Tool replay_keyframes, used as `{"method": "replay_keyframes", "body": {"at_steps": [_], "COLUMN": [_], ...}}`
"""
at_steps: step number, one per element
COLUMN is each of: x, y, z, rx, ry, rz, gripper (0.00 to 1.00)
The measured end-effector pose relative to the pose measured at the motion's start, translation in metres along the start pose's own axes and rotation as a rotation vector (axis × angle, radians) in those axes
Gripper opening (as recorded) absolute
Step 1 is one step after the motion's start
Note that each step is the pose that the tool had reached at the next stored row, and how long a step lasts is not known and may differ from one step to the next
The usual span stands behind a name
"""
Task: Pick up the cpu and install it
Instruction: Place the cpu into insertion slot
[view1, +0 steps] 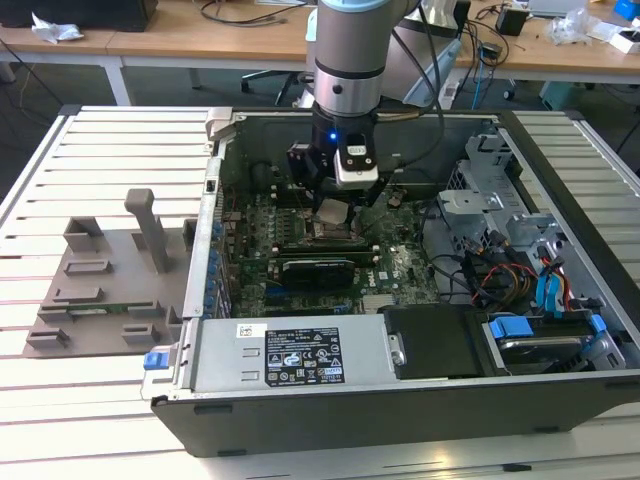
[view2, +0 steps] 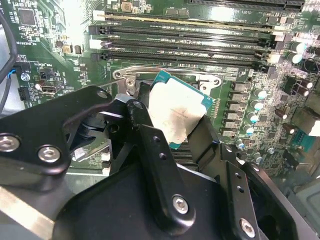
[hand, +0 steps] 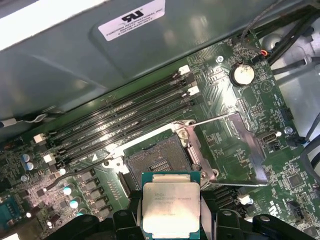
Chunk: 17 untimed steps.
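The arm reaches down into the open computer case (view1: 215, 190), which lies on its side on the slatted counter (view1: 100, 150). The claw (view1: 335, 207) is closed on the cpu (hand: 171, 210). Its black fingers (hand: 129, 220) bear on two opposite edges of the chip, a hold that leaves the metal top and the underside free of contact. In the first wrist view the cpu hangs roughly level, metal top upward, above the motherboard (hand: 235, 100) and just beside the socket (hand: 157, 161) rather than squarely over it. One edge of the chip overlaps the socket frame in that view, but whether they touch cannot be told. The socket is uncovered: its load plate (hand: 235, 145) is swung open and lies to one side, and this is judged to be what allows a chip to be lowered in from above. Memory slots (hand: 125, 120) run in parallel just beyond the socket, clear of the claw. The second wrist view shows a pale patch across the chip's metal top and confirms the fingers on either side of it. In the exterior view a grey fixture tray (view1: 110, 270) sits on the counter at that view's left, right beside the case. Assessment: the pick-up is complete; the cpu is in the claw's grip near the socket and is not yet seated.
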<state>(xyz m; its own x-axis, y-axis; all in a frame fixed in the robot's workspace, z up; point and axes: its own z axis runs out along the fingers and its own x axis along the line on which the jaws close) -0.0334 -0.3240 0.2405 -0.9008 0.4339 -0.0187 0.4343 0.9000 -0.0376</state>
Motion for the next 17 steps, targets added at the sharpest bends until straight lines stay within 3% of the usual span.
{"method": "replay_keyframes", "body": {"at_steps": [17], "x": [0.0000], "y": [0.0000], "z": [0.0000], "rx": [0.0031], "ry": [0.0036], "rz": [0.109], "gripper": [0.55]}}
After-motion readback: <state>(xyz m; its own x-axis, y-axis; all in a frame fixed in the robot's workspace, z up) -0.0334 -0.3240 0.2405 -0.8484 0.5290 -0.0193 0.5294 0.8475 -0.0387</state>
